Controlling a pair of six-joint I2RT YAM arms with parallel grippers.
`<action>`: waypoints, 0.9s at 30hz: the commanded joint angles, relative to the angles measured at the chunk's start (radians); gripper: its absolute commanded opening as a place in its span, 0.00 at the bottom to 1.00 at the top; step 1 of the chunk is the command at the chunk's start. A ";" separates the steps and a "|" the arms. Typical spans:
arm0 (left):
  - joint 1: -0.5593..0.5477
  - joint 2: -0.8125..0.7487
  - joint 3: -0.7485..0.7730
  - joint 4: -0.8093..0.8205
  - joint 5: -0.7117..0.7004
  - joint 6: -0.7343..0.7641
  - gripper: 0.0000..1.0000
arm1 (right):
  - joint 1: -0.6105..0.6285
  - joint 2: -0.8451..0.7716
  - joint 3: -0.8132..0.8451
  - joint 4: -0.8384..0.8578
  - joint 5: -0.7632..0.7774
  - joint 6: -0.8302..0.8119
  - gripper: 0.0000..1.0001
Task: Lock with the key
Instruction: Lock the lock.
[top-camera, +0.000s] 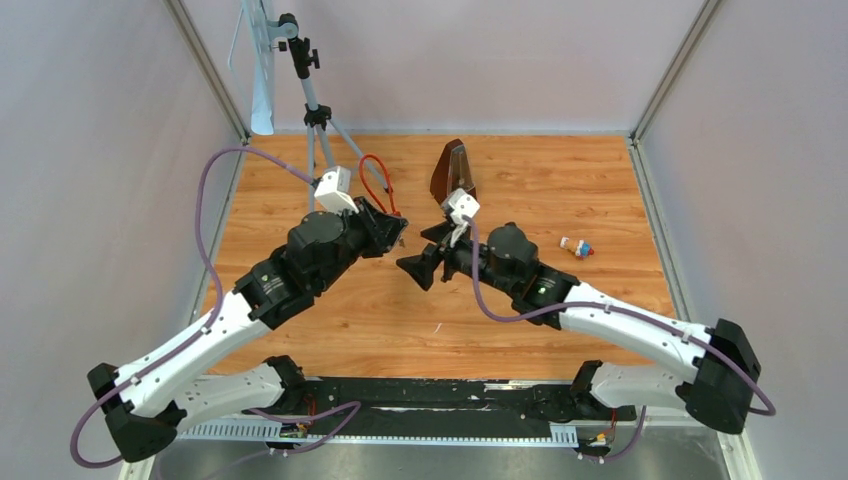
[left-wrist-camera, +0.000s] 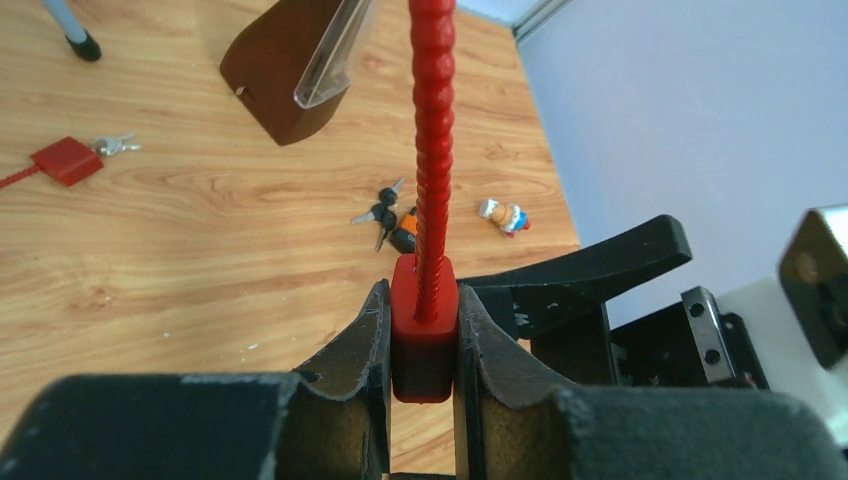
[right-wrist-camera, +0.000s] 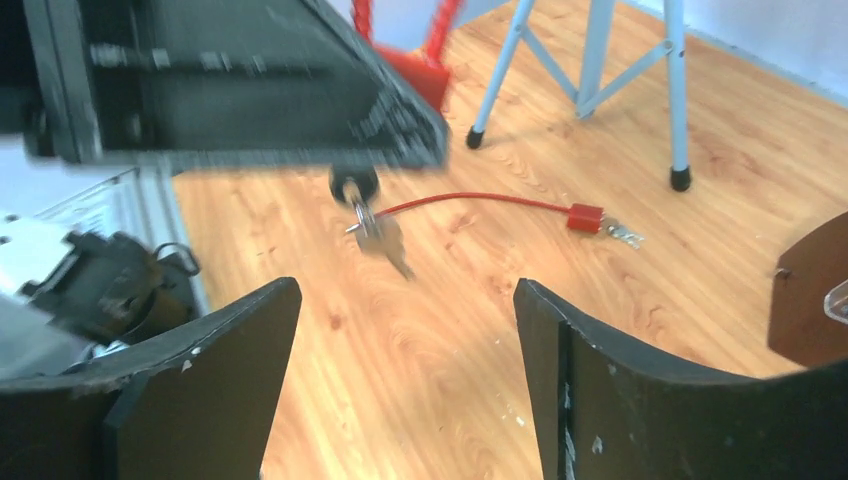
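Note:
My left gripper (top-camera: 393, 230) (left-wrist-camera: 424, 296) is shut on a red lock body (left-wrist-camera: 424, 340), held above the table. Its ribbed red cable (left-wrist-camera: 430, 120) runs up out of the left wrist view and loops behind the gripper (top-camera: 374, 182). A bunch of black-headed keys (right-wrist-camera: 368, 215) (left-wrist-camera: 384, 214) shows just under the left gripper's tip; I cannot tell whether a key sits in the lock. My right gripper (top-camera: 416, 268) (right-wrist-camera: 407, 292) is open and empty, facing the left gripper a short way from the keys.
A second red lock (right-wrist-camera: 583, 217) (left-wrist-camera: 66, 160) with keys and a thin red cable lies on the wood. A brown wedge-shaped block (top-camera: 452, 170) stands behind the grippers, with a tripod (top-camera: 316, 110) at the back left and a small toy figure (top-camera: 576, 247) on the right.

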 joint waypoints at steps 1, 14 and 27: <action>-0.005 -0.100 -0.017 0.090 0.001 0.073 0.00 | -0.076 -0.153 -0.083 -0.012 -0.253 0.114 0.80; -0.004 -0.265 -0.014 0.112 0.272 0.221 0.00 | -0.204 -0.239 -0.244 0.462 -0.656 0.628 0.69; -0.004 -0.274 -0.028 0.216 0.448 0.120 0.00 | -0.096 -0.076 -0.109 0.617 -0.675 0.554 0.73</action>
